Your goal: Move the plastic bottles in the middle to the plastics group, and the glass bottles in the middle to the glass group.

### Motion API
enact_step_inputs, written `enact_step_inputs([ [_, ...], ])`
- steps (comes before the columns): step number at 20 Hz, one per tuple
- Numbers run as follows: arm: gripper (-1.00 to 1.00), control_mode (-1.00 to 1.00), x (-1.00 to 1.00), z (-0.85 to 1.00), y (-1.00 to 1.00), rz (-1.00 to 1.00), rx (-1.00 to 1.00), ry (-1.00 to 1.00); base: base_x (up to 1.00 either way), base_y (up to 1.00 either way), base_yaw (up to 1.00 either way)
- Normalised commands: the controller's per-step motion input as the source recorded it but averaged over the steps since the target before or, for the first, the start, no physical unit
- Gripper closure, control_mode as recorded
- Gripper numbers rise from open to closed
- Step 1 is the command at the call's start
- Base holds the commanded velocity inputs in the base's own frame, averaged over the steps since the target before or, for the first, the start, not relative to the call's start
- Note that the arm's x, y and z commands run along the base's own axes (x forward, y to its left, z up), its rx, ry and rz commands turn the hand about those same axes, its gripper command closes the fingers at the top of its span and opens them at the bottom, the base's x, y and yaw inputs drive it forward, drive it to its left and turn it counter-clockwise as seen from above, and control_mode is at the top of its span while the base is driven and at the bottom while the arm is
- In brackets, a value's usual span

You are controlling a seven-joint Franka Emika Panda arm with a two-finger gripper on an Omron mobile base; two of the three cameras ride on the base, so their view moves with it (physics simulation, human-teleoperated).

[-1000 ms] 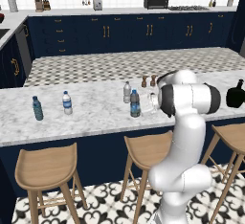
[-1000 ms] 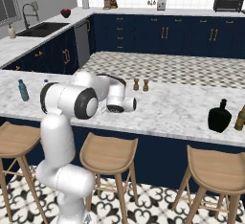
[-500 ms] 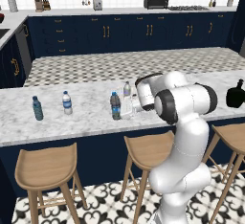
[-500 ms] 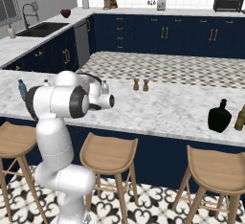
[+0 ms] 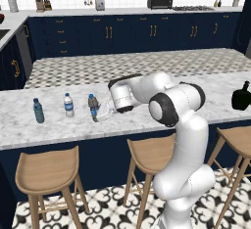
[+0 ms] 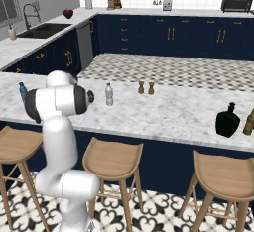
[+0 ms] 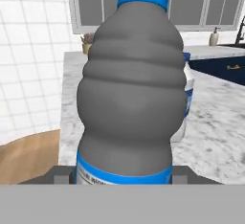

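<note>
Standing near the worktop's (image 5: 29, 130) front edge toward its left end: teal bottle (image 5: 37, 110), then clear blue-capped bottle (image 5: 69, 104), w/ the dark blue-label bottle (image 5: 93, 107) just beside them on the right. That dark bottle sits upright, pinched betw the gripper (image 5: 100, 114) fingers; arm reaches in from the right, nothing betw it & the two plastics. Hand view: dark bottle (image 7: 131, 91) close up, blue cap on top, blue label band at the bottom, fingertips (image 7: 60, 175) hugging its base on both sides; clear bottle (image 7: 187, 101) peeks out behind its right side. Right base view adds the clear greyish bottle (image 6: 109, 94) alone mid-worktop, two small shakers (image 6: 146, 87) beyond it toward the far edge, squat black bottle (image 6: 227, 121) near the right end next to another bottle (image 6: 249, 121). Left base view has the black bottle (image 5: 241, 96) at the right edge; the arm covers the greyish one there
</note>
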Motion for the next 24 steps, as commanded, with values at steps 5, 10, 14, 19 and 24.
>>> enact_step_inputs([
  [5,1.0,-1.0,0.31,-0.18,0.38,0.0,0.06,0.02,0.0,0.0,0.0],
  [10,1.0,-1.0,0.29,-0.25,0.29,0.0,0.14,0.01,0.0,0.0,0.0],
  [14,1.0,-1.0,0.33,-0.36,0.23,0.03,0.08,0.01,0.0,0.0,0.0],
  [19,1.0,-1.0,0.25,-0.28,0.25,0.06,0.0,0.0,0.0,0.0,0.0],
  [24,1.0,-1.0,0.26,-0.23,0.21,0.06,0.0,-0.01,0.0,0.0,0.0],
])
